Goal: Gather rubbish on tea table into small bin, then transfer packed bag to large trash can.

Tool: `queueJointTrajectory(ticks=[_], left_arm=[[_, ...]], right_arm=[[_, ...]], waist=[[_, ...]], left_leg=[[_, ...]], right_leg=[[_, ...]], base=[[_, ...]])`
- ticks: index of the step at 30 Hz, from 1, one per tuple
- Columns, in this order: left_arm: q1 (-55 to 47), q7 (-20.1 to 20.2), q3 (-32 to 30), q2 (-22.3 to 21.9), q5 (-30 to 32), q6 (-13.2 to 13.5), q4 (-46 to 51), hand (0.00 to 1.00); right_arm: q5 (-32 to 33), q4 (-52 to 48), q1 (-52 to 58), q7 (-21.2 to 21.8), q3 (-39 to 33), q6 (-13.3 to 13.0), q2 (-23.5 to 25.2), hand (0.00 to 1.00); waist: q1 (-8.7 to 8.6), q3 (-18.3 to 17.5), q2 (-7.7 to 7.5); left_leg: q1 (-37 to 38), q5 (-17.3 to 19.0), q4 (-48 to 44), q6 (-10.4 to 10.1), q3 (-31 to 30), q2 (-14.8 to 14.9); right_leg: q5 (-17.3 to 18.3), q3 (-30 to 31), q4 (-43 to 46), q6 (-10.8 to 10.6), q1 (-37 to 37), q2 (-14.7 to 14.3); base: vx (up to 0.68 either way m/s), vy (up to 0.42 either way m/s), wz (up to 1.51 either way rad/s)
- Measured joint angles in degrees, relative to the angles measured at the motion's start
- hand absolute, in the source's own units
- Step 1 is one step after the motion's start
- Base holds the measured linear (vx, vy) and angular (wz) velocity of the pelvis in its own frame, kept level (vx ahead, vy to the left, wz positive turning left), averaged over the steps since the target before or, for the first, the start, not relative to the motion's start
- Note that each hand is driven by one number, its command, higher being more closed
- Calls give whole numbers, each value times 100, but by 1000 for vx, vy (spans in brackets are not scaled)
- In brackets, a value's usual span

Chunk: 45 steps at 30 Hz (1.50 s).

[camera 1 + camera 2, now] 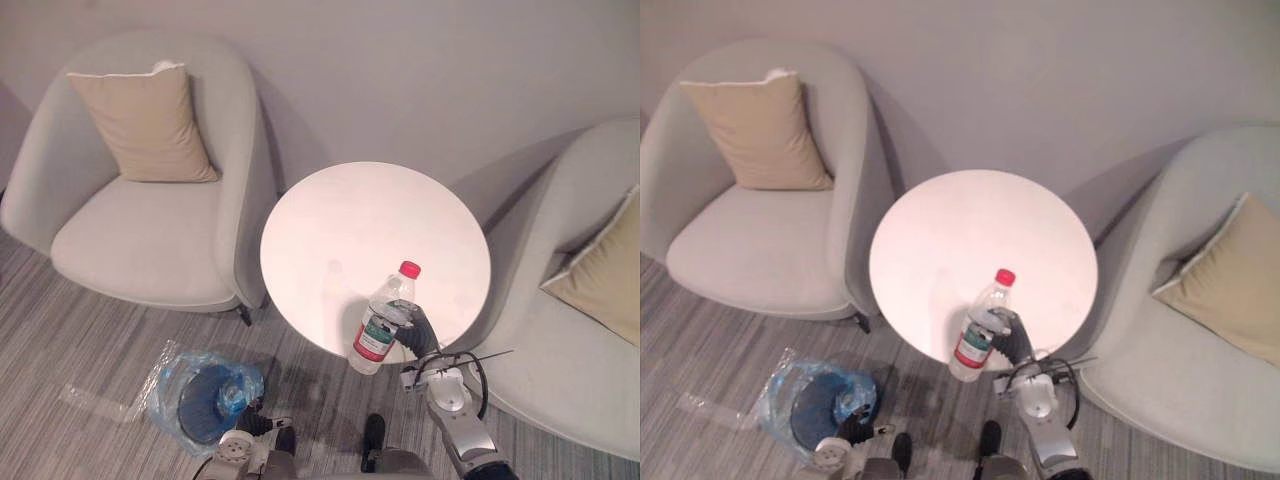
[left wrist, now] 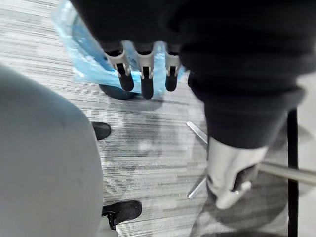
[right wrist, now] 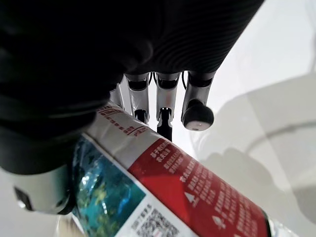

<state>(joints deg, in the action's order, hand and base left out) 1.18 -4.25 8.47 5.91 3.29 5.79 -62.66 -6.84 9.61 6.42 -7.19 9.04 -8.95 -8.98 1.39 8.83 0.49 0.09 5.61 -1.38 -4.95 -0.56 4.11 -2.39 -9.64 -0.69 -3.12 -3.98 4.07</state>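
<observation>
Gathering was in hand: the right hand (image 1: 416,332) was clamped round the plastic bottle (image 1: 384,322), held tilted above the worktop's (image 1: 340,220) near edge. The left hand (image 2: 143,74) hung loose-fingered, holding nothing, over the bag-lined small bin (image 1: 200,405) on the floor. The next move probably called for carrying the bottle across and releasing it into that bin.

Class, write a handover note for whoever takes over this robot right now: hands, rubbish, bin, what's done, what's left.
Right hand: shut on the plastic water bottle, held tilted over the near edge of the round tea table.
Left hand: open, low by the small bin, which stands on the floor to the table's left, lined with a blue bag.
Done: bottle grasped.
Left: drop the bottle into the bin, then carry the packed bag to the large trash can.
</observation>
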Motion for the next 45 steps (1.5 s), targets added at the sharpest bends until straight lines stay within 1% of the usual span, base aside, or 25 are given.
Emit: queueJointTrajectory(ticks=[1,3,7,8,9,10,12,13,17,19,20,21,22,23,24,26,27,28,29,30,33,36,40,41,45], left_arm=[[4,1,18,0,0,-3,-15,0],[51,28,222,24,-4,-3,-33,0],[54,89,221,21,-6,-1,-8,0],[48,88,153,35,-7,-2,-15,0],[34,87,157,80,-7,-4,19,0],[-4,87,116,157,-63,-18,77,0],[8,86,-8,161,-69,-24,134,0],[5,83,-78,64,-75,-27,130,0],[9,80,-75,-105,-135,-24,136,0],[6,82,-74,-133,-139,-18,137,0],[-13,81,-73,-126,-141,-19,140,0],[0,78,-55,-114,-140,-19,138,0],[3,81,-56,-120,-141,-20,137,0],[21,79,-61,-122,-175,-22,152,0],[17,72,-54,-111,-201,-20,208,0],[-23,64,-25,-110,-212,-25,253,0],[-73,55,-5,-120,-210,-42,250,0],[-81,55,-3,-122,-210,-45,251,0],[-118,52,22,-120,-208,-48,257,0],[-121,45,22,-72,-219,-38,298,0],[-206,35,43,18,-182,-43,299,0],[-233,-7,43,25,-116,-44,246,0],[-246,-44,-34,35,-116,-59,226,0],[-246,-45,-54,34,-117,-60,230,0],[-226,-54,-59,49,-122,-43,231,0]], right_arm=[[-1,0,-8,3,-2,-4,1,100],[-3,-3,-25,-9,-49,-6,17,100],[-47,-93,4,-18,-185,-4,17,100],[-123,-248,18,-29,-226,-8,87,100],[-156,-253,15,-37,-233,-17,124,100],[-227,-245,-16,-35,-227,-14,204,100],[-242,-245,-204,-50,-212,-11,206,100],[-267,-245,-296,-84,-212,-11,196,100],[-334,-191,-356,-219,-210,0,178,100],[-334,-62,-365,-280,-212,1,183,100],[-334,50,-362,-289,-215,11,202,100],[-328,68,-353,-292,-279,42,214,100],[-329,70,-352,-292,-299,45,206,100],[-328,101,-333,-296,-420,65,210,100],[-327,120,-288,-307,-569,77,209,100],[-326,120,-234,-323,-713,77,180,100],[-327,120,-208,-364,-766,77,164,100],[-327,120,-201,-368,-775,77,165,100],[-327,146,-182,-384,-794,82,172,100],[-326,176,-133,-388,-816,125,266,100],[-327,240,-55,-357,-755,122,449,100],[-328,260,-3,-351,-757,123,443,100],[-327,557,-62,-341,-696,131,443,100],[-329,708,-116,-341,-661,138,441,100],[-334,913,-151,-336,-644,218,436,100]], waist=[[-21,-6,1],[-140,-3,4],[-108,-60,46],[-141,-58,32],[-124,-81,-7],[-90,-148,-117],[38,-161,-58],[92,-168,65],[139,-6,319],[136,24,363],[136,8,346],[80,14,311],[69,22,303],[68,13,318],[50,56,246],[8,43,253],[-40,6,311],[-47,0,321],[-76,-37,385],[-63,-34,245],[-63,-154,91],[-79,-249,105],[-57,-290,98],[-54,-289,102],[-52,-286,111]], left_leg=[[-6,0,-4,0,33,15],[-231,66,-328,27,114,-21],[-430,58,-582,44,80,-21],[-520,38,-591,37,-26,9],[-512,22,-614,11,-89,1],[-638,17,-754,-5,-150,-11],[-919,19,-1014,-54,-150,86],[-1014,-31,-1018,-127,-156,191],[-1024,-219,-977,-331,-316,369],[-1026,-444,-876,-423,-305,408],[-978,-736,-584,-460,-322,384],[-1047,-1134,-188,-503,-306,284],[-1081,-1113,-238,-463,-282,276],[-1268,-884,-726,-257,-68,215],[-1318,-559,-1267,-58,201,160],[-1209,-182,-1698,0,590,224],[-1025,108,-1741,22,933,405],[-1003,146,-1710,11,970,428],[-923,289,-1438,-10,1125,436],[-886,262,-1214,15,1101,295],[-648,132,-829,183,955,-94],[-615,155,-644,223,923,-271],[-737,173,-697,258,942,-306],[-830,286,-926,275,931,-272],[-1133,741,-1835,296,827,-182]], right_leg=[[10,31,79,-4,-67,1],[329,103,920,-45,-547,124],[465,233,1098,-277,-574,163],[1063,406,2027,-188,-691,212],[1234,434,2274,-242,-676,235],[1373,507,2246,-349,-592,263],[1316,505,1657,-192,-400,96],[1133,433,1390,-16,-356,-19],[872,186,1030,142,-79,-225],[818,65,1042,205,-50,-265],[804,-22,1058,235,-90,-235],[781,-326,1048,340,-257,-63],[773,-369,1052,350,-279,-41],[715,-565,1078,402,-357,80],[673,-742,1104,368,-378,261],[579,-982,1073,281,-369,467],[460,-1194,976,156,-364,548],[439,-1215,962,138,-361,552],[357,-1267,863,16,-320,520],[215,-1321,561,-143,-146,551],[66,-1148,216,-295,184,723],[92,-1088,186,-339,208,848],[126,-1021,75,-383,211,843],[181,-1041,149,-451,183,841],[728,-1081,1204,-546,-40,994]], base=[[-9,1,-41],[-45,3,-13],[-60,0,31],[-19,6,56],[5,-83,68],[-47,-168,46],[-103,-174,23],[-112,-95,3],[-160,-97,27],[-148,-73,36],[-209,-65,67],[-259,-70,70],[-232,-24,82],[-206,31,74],[-191,54,86],[-178,131,95],[-142,172,84],[-156,236,78],[-75,152,59],[-96,182,64],[-49,163,42],[-14,141,34],[62,34,17],[134,4,9],[162,35,19]])
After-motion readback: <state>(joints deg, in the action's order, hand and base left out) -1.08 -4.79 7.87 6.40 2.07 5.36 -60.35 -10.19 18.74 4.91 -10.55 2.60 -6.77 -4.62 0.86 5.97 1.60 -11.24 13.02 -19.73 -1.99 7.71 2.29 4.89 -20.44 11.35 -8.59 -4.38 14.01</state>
